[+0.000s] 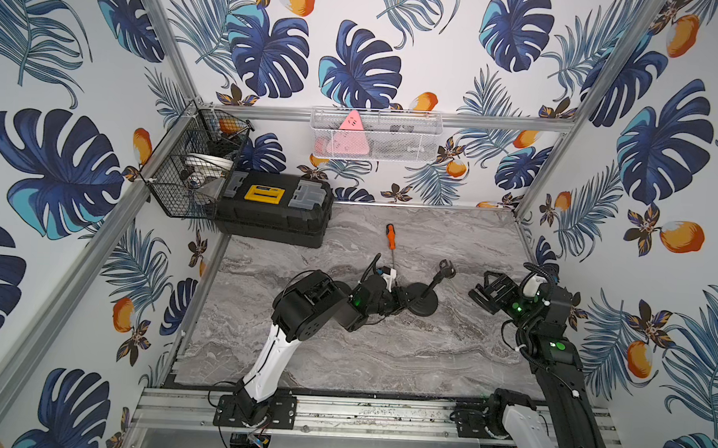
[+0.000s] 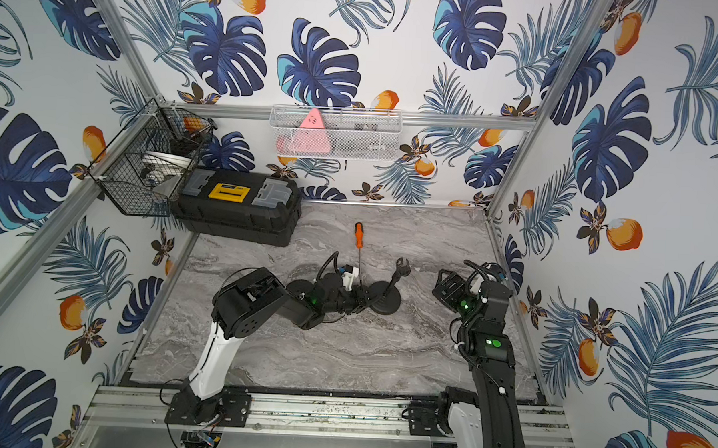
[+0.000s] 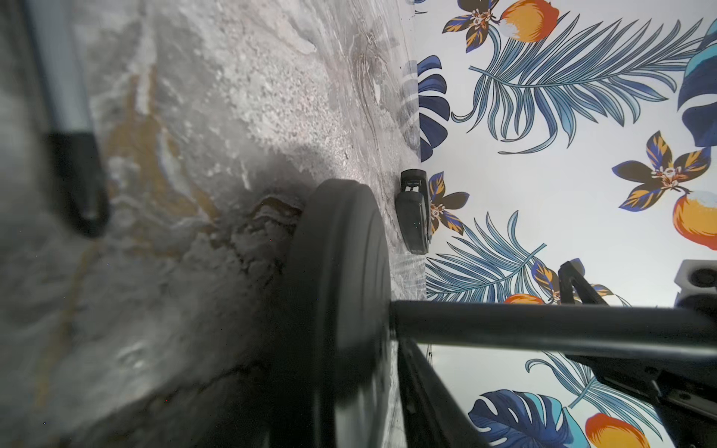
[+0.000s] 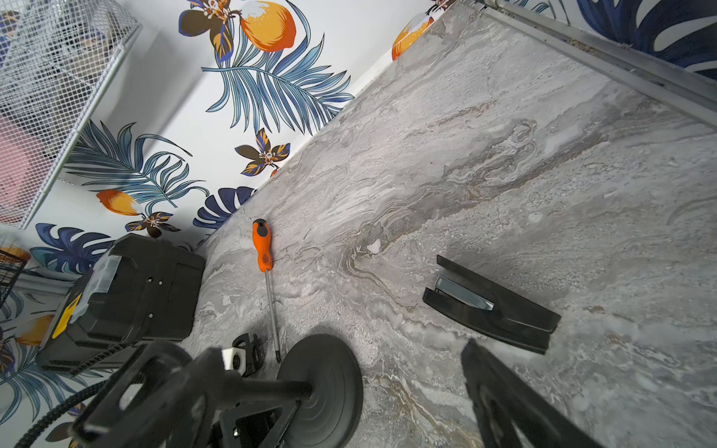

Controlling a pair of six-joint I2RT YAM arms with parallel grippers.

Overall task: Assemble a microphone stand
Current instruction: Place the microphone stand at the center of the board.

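fingers (image 3: pixel 75 182) of the left gripper (image 1: pixel 402 298), shown in the left wrist view: the blurred screwdriver tip at the upper left of the frame stands clear of the round base (image 3: pixel 341 310), with bare table (image 3: pixel 201 116) between them. we read the jaws as parted and holding nothing, though the fingers are hard to make out. the right gripper (image 1: pixel 484 295), at the right of both top views, is spread wide and empty, well apart from the microphone stand (image 2: pixel 391 293). the stand sits just right of centre in both top views, base flat on the table, pole (image 3: pixel 543 326) rising to a small holder (image 1: pixel 447 271) at its top. a black stapler lies flat right of centre in the right wrist view. an orange screwdriver (image 1: pixel 391 237) lies above the stand in the top views, tip near the base.

we judge the base a dense, weighted disc: heavy for its size, stiff, its smooth sloped rim offering poor purchase. the pole looks thin, rigid and round, so it may turn in a loose grip. low on the pole, just above the base, seems the best hold, keeping the weight beneath the fingers. the holder looks like light jointed plastic, best not squeezed. the stapler appears light and flat; we would take it across its narrow sides.
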